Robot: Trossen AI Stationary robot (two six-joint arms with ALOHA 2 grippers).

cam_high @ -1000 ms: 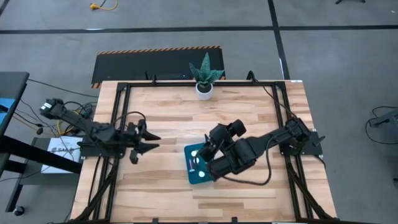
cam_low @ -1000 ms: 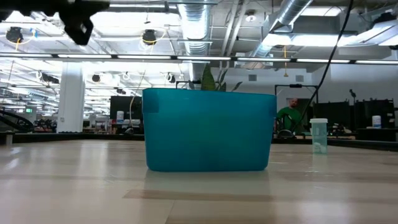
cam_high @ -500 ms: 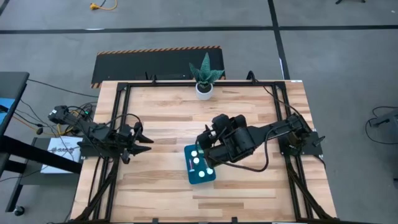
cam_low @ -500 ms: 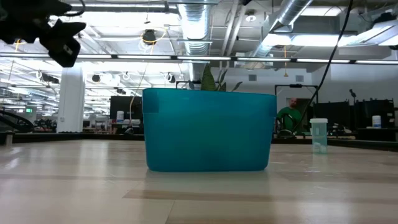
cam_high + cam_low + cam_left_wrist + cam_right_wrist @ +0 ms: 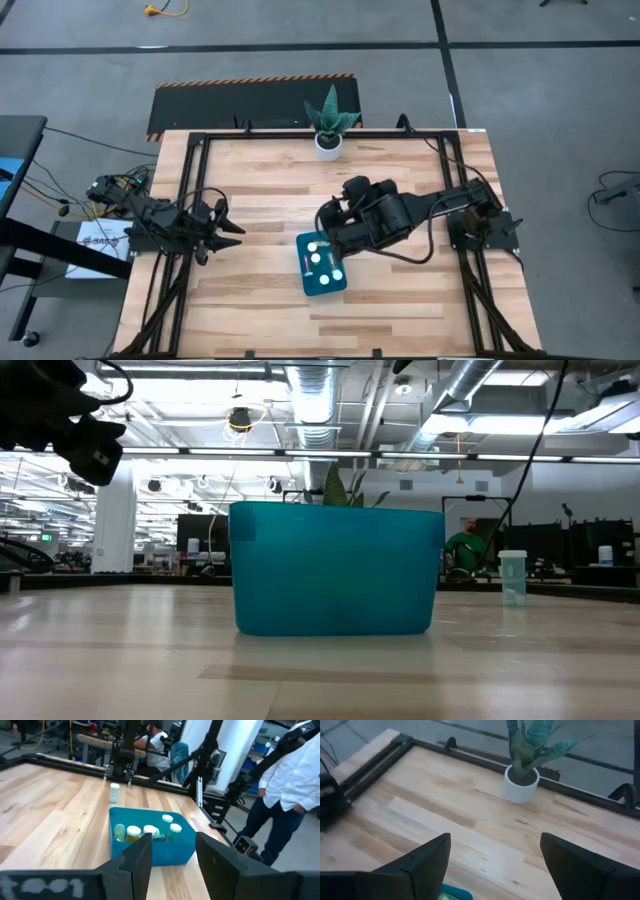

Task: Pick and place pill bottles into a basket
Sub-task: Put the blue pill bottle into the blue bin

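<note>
Bottles in the basket, both my grippers empty.
My right gripper hangs partly open, well above the height of the teal basket, mid-table, white-capped bottles standing inside. One bottle stands alone beyond it. My left gripper waits at the left edge, fingers narrowly parted. No readable labels.

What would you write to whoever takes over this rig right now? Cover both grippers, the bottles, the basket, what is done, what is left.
Left gripper: fingers open, empty, at the table's left edge.
Right gripper: fingers open, empty, above the table by the basket, on the plant's side.
Done: at least four bottles stand in the basket.
Left to do: one bottle stands on the table, apart from the basket; put it in.
</note>
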